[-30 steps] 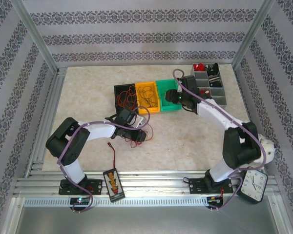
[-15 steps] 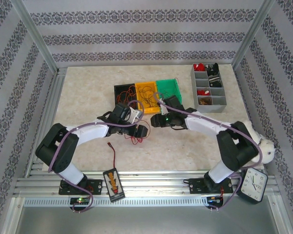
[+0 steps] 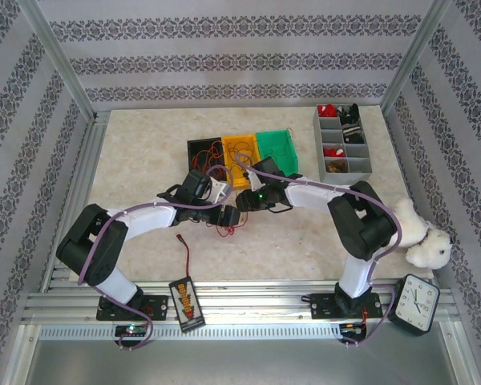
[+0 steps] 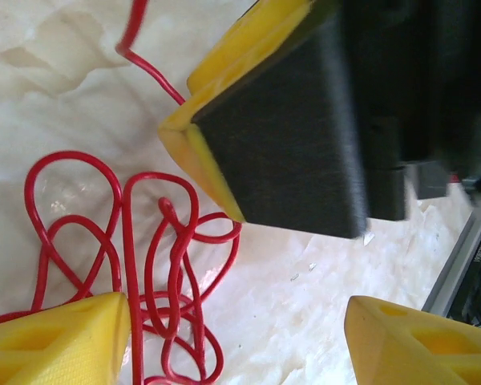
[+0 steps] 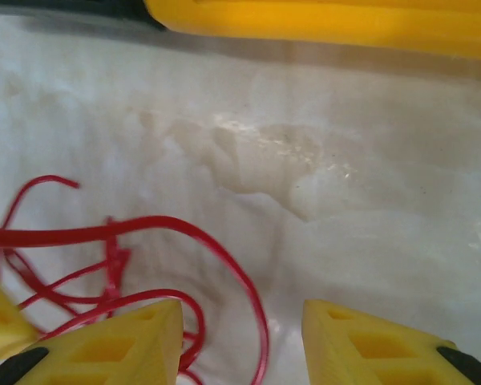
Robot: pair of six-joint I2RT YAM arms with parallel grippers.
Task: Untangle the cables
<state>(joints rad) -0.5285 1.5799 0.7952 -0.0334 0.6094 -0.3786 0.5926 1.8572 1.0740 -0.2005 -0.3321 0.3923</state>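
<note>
Several thin, curly red wires lie knotted in a loose heap on the pale marbled tabletop, just in front of a row of small plastic bins, one black, one orange and one green, with further loops trailing in and over the black and orange ones. Within the last second the right arm has swung away from the green bin and come down beside the heap, while the left gripper has spread from a narrower set and now stands with its yellow fingertips well apart, one just beside the tangle and nothing clamped. The right gripper hovers low with its jaws also apart, a single red loop running along the table between them but not yet pinched. Both arms reach forward and inward, elbows bent, their heads nearly touching over the knot. Judged from this, the pair appears ready for a two-handed pull, though no strand looks freed so far and the heap remains snarled
</note>
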